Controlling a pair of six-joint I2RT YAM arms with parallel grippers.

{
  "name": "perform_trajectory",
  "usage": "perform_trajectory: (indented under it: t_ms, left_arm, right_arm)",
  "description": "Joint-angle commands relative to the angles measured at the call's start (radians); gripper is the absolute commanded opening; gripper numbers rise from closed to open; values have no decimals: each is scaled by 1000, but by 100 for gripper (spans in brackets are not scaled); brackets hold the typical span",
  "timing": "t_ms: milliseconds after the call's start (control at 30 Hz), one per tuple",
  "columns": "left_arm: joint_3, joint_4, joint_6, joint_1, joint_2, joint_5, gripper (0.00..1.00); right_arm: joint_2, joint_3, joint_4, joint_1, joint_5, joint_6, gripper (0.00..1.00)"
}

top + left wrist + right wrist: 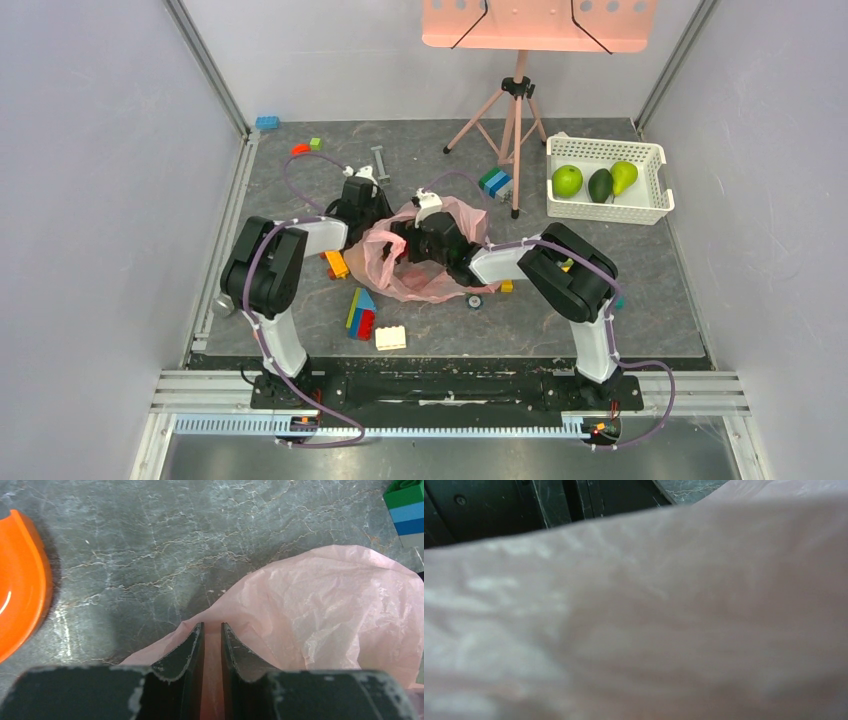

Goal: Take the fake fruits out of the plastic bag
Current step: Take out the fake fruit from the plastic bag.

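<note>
From above, the pink bag (425, 285) lies crumpled at mid-bench, both arms meeting over it; the left jaws reach it from the left, and the right jaws are pushed in among its folds from the right, their tips covered by black housing and film; only this view shows the white basket (655, 160) at the far right, well apart from the bag, holding a green apple (567, 181), an avocado (600, 185) and a pear (623, 176) side by side; loose blocks (361, 312) lie near the bag, and a tripod (515, 120) stands behind it.

The left wrist view alone settles the left jaws: they stand nearly shut, pinching the bag's (325, 610) edge, a strip of pink film showing in the narrow slit between them; the rest of the film balloons off to the right over the grey marbled bench (150, 540); an orange piece (20, 580) is cut off at the left edge, and a green-and-blue block (407, 510) at the top right corner.

The right wrist view is almost wholly filled by blurred pink film (634, 630) close against the lens; dark machine parts and a sliver of bench (689, 486) show along the top; whether the right jaws are open or closed cannot be told; no view shows what the bag contains.
</note>
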Motion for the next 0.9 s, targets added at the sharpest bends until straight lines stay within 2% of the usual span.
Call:
perform_trajectory:
  t_ms: [0, 300, 367, 500, 567, 667, 767, 867]
  left_arm:
    - [-13, 54, -18, -15, -23, 53, 24]
    - [-42, 75, -22, -30, -31, 73, 17]
    - [-51, 82, -25, -31, -33, 75, 17]
    - [-55, 83, -25, -31, -36, 68, 17]
    - [-56, 83, -26, -31, -43, 61, 17]
    - [-63, 82, -25, -31, -62, 46, 18]
    - [-70, 80, -26, -31, -84, 24, 24]
    - [-79, 77, -27, -31, -107, 0, 24]
  right_arm:
    - [11, 43, 62, 0, -13, 2, 98]
    - [25, 59, 83, -1, -16, -13, 98]
    - [29, 61, 84, -1, -17, -12, 94]
    - [26, 59, 75, -1, -31, -12, 76]
    - [6, 42, 68, -1, -27, -13, 72]
    - [-48, -17, 52, -1, -5, -12, 69]
    - [-117, -65, 17, 0, 12, -16, 68]
    - [-181, -108, -45, 6, 34, -20, 67]
